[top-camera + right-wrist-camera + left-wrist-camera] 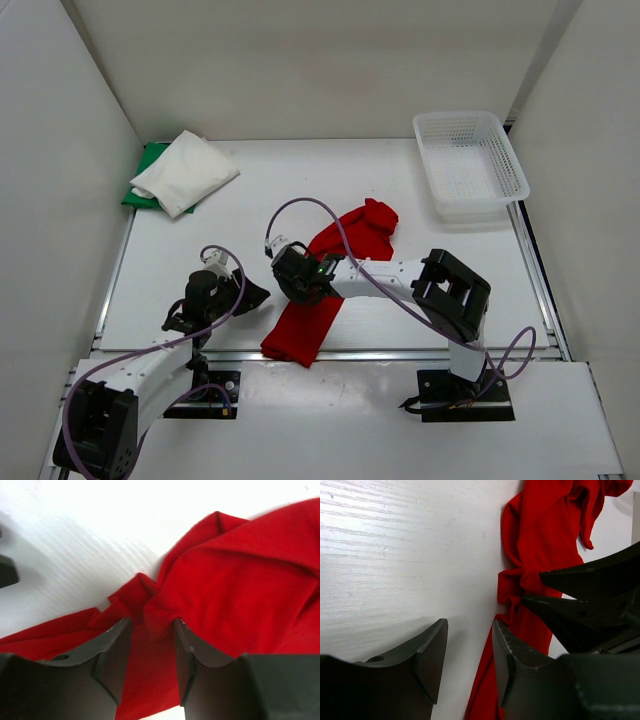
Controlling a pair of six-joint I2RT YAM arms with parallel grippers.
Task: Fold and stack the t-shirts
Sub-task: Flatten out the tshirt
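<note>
White tabletop [300,180] carries all three garments. The white t-shirt [185,172] lies folded on the green t-shirt [148,158] at the far left corner. The red t-shirt [362,232] lies bunched lengthwise at centre, not yet folded. The right claw [151,630] hangs spread over a pucker in it. The left claw [469,625], also spread, hovers over bare tabletop just beside it. Pinch opposite edges, then draw the cloth flat before folding.

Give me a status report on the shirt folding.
Left gripper open, empty, beside red shirt. Right gripper open over its bunched middle. White shirt on green shirt, far left. Basket off right.
</note>
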